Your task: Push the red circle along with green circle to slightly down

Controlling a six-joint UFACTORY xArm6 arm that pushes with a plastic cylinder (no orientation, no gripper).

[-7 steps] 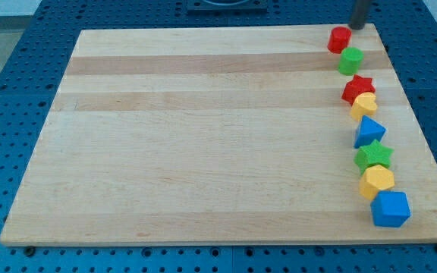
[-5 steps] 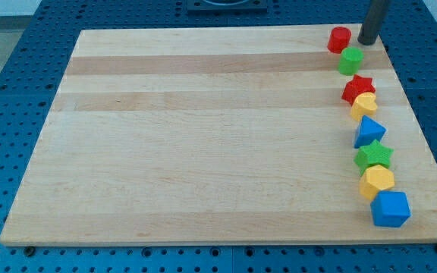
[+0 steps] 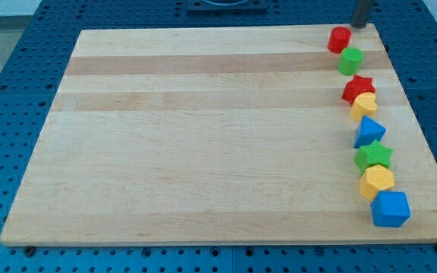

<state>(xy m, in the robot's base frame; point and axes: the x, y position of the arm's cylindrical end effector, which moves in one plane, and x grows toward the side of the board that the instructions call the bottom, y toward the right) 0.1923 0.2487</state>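
While touching nothing, my tip point(image 3: 359, 27) just above-right of red circle point(image 3: 339, 39), green circle point(image 3: 350, 60).

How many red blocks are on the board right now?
2. The red circle sits at the view's top right, just left of and below my tip; the red star lies further down the column. None appear hidden.

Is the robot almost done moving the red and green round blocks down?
Not yet. Nothing looks pushed: the red circle sits near the board's top right corner, with the green circle just below it, both above the red star. In hand: my tip is at the view's top, just up and right of the red circle, not touching it. Left: the whole push downward of both blocks.
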